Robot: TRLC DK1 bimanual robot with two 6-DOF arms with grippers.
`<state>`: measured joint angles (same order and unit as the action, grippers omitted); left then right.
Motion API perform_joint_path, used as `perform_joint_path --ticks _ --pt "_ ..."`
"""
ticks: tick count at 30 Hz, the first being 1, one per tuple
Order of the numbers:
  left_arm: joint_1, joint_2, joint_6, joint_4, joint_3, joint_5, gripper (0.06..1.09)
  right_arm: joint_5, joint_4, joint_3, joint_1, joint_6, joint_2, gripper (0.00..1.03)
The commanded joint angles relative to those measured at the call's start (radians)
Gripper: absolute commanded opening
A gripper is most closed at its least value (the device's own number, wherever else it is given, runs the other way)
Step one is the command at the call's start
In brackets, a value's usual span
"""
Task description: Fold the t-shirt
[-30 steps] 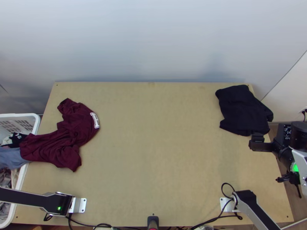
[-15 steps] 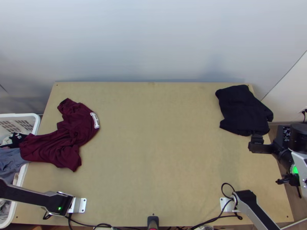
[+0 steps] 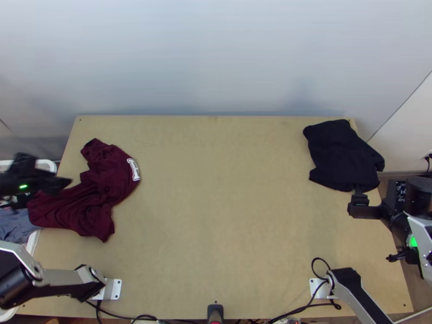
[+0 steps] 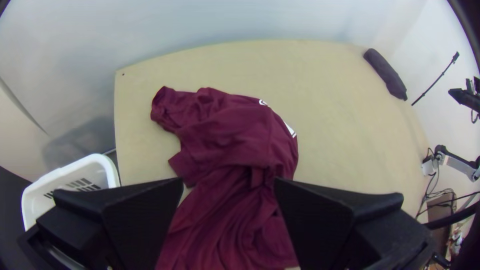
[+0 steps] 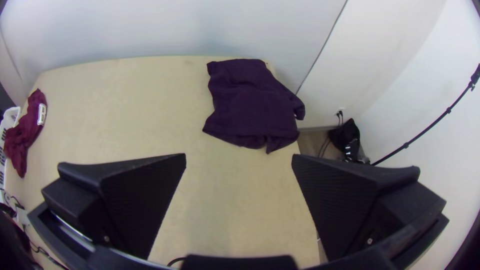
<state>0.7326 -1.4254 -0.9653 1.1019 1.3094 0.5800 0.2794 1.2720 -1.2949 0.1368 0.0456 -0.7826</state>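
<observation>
In the top view my left gripper point(image 3: 49, 181) is over the left end of the maroon t-shirt point(image 3: 110, 181), by the basket. This shirt lies bunched at the table's left, a white print at its right edge. The left wrist view has the left gripper point(image 4: 229, 181) open above the maroon t-shirt point(image 4: 225, 135). My right gripper point(image 3: 360, 201) is beside the near edge of a black garment point(image 3: 343, 156) at the back right. Open and holding nothing, the right gripper point(image 5: 239, 156) faces the same dark garment point(image 5: 250, 105), which lies folded or bunched flat.
A white basket point(image 4: 107, 172) holding clothes, among them a grey-blue one point(image 3: 16, 224), stands against the table's left edge. Bare wood of the table point(image 3: 221, 205) lies between the two garments. Cables point(image 3: 302, 308) run along the near edge.
The left arm has swung up the picture, bringing its gripper into the top view over the basket side and the shirt's end. My right gripper has shifted very slightly. Both garments lie as before.
</observation>
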Motion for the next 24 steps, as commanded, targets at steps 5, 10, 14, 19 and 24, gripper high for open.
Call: perform_joint_path --ticks 5,10,14,19,24 --pt "-0.386 0.037 0.361 -0.309 -0.231 -0.078 0.94 -0.002 -0.005 0.042 -0.006 0.0 0.036 0.98" --pt "-0.427 0.039 0.359 -0.358 -0.326 -0.112 0.94 0.0 -0.016 0.055 -0.006 0.0 0.048 0.98" --pt "-0.453 0.036 0.359 -0.433 -0.378 -0.158 0.86 -0.002 -0.034 0.068 -0.006 -0.001 0.048 0.98" --pt "-0.467 0.034 0.366 -0.59 -0.432 -0.229 0.72 0.0 -0.06 0.065 0.001 -0.004 0.034 0.98" --pt "-0.463 -0.018 0.372 -0.626 -0.434 -0.229 0.36 0.0 -0.068 0.063 0.015 -0.009 0.025 0.98"
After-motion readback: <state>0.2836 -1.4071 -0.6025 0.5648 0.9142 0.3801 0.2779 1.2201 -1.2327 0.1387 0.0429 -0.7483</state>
